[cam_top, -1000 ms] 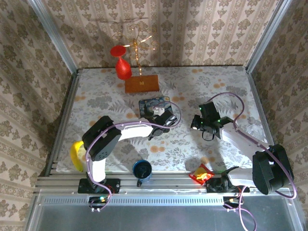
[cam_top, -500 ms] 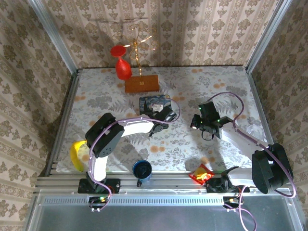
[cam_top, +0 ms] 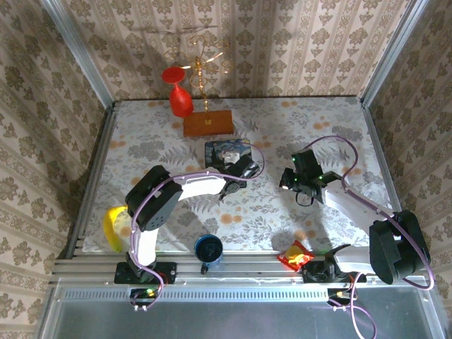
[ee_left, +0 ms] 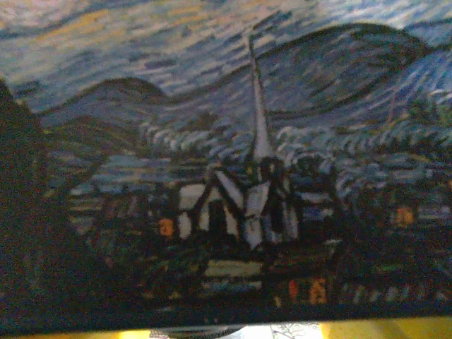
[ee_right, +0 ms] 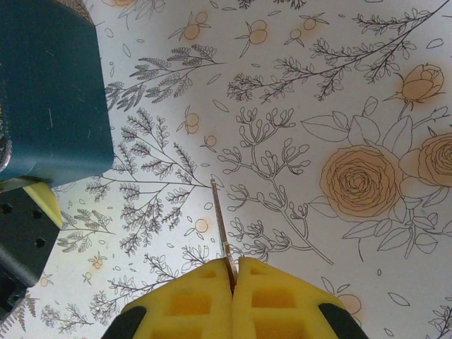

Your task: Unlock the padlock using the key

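The right end effector (ee_right: 233, 272) pinches the key (ee_right: 220, 219), its thin blade pointing straight out over the flowered worktop (ee_right: 318, 92), while the starry-night tin (cam_top: 219, 150), probably where the padlock lies, too small to pick out, sits off to its left, with the left end effector (cam_top: 240, 168) right at it, its jaws partly open.

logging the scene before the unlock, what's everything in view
tin: 1, blue and yellow, mid table under left hand
wooden block: 1, brown, far side
wire tree: 1, gold, above the block
ornament: 1, red, left of block
mug: 1, blue, near edge
packet: 1, red and yellow, near edge right
banana: 1, yellow, near left edge
key: 1, silvery, in right hand
left hand: 1, dark, over tin, partly open
right hand: 1, yellow pads, shut on key
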`<control>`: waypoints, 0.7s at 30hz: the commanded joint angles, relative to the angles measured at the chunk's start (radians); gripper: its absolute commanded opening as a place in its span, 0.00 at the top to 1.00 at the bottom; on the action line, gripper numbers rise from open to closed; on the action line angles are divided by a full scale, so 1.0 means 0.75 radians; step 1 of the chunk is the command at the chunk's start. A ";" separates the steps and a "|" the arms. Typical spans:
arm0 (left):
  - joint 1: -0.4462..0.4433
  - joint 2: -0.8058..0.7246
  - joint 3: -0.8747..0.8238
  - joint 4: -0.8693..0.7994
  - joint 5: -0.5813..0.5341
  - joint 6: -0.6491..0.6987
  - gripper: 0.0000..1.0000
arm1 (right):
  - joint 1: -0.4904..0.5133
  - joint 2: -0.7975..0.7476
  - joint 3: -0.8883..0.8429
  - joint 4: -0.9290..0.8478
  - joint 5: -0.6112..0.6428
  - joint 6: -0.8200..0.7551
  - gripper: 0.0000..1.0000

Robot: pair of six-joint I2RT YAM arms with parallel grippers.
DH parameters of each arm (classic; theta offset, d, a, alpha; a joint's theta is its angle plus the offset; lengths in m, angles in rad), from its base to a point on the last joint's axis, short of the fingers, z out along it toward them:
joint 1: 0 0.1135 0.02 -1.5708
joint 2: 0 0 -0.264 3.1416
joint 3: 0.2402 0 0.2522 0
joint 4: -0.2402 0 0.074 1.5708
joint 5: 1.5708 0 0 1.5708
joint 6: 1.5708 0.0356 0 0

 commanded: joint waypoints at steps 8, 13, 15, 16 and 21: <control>0.009 0.054 -0.028 -0.006 -0.011 -0.028 0.43 | -0.007 0.017 -0.040 0.036 -0.030 0.036 1.00; 0.012 0.046 -0.025 0.014 -0.030 -0.008 0.43 | -0.006 0.015 -0.044 0.039 -0.030 0.040 1.00; 0.013 0.048 -0.020 0.026 -0.032 -0.004 0.43 | -0.007 0.017 -0.046 0.040 -0.030 0.041 1.00; 0.013 0.047 -0.018 0.030 -0.034 0.000 0.43 | -0.005 0.016 -0.046 0.043 -0.032 0.043 1.00; 0.017 0.054 -0.009 0.049 -0.048 0.014 0.46 | -0.007 0.012 -0.054 0.049 -0.039 0.044 1.00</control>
